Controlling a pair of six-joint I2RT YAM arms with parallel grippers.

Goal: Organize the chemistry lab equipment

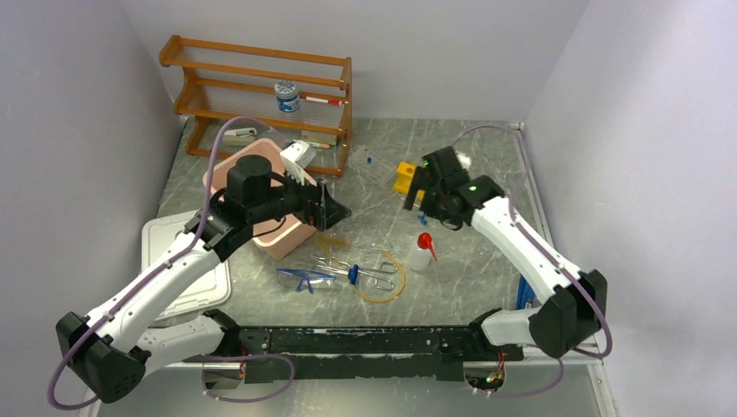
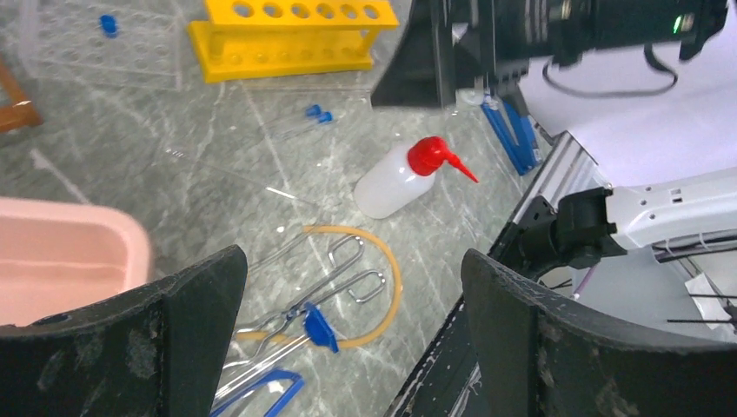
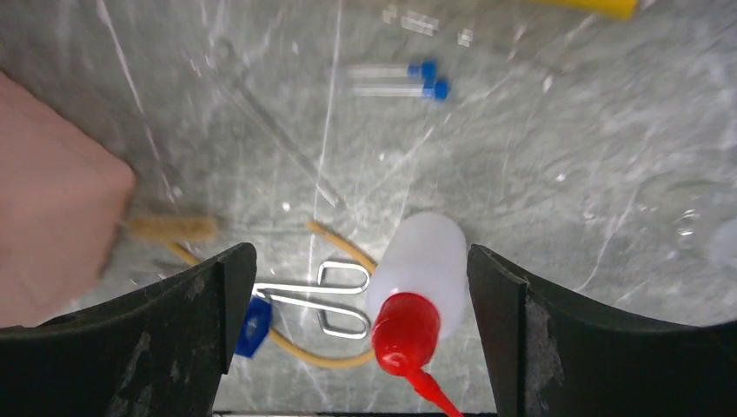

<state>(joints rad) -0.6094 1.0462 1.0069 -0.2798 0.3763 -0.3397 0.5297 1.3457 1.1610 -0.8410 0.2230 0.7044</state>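
Both grippers stand with their fingers spread wide and nothing between them. On the left, the left gripper [image 1: 335,211] hangs over the near right corner of a pink bin [image 1: 287,236], facing the clutter in the middle of the table. On the right, the right gripper [image 1: 420,195] is raised just beside the yellow holed rack [image 1: 404,176], on its near side, and looks down at the table.

Most of the lab gear lies loose on the grey marbled tabletop [image 1: 469,278] between the two arms. A red-nozzled clear squeeze bottle [image 1: 422,250] stands upright, right of centre, with its nozzle pointing toward the near right. Just left of it the amber tubing [image 1: 401,276] curls in a loop, and the metal tongs [image 1: 369,271] lie across that loop. Left of the tongs, touching or nearly touching them, are the blue-framed clear goggles [image 1: 304,278].

From the right wrist, the bottle sits low between the open fingers, resting on the table and not pinched. Two blue-capped thin tubes [image 3: 408,78] lie side by side farther off, near the rack. The left wrist view shows the same pair near the rack's foot.

At the far left stands a wooden shelf [image 1: 261,87] with a small jar [image 1: 287,95] on its middle tier. A white tray [image 1: 156,239] lies to the left of the bin.
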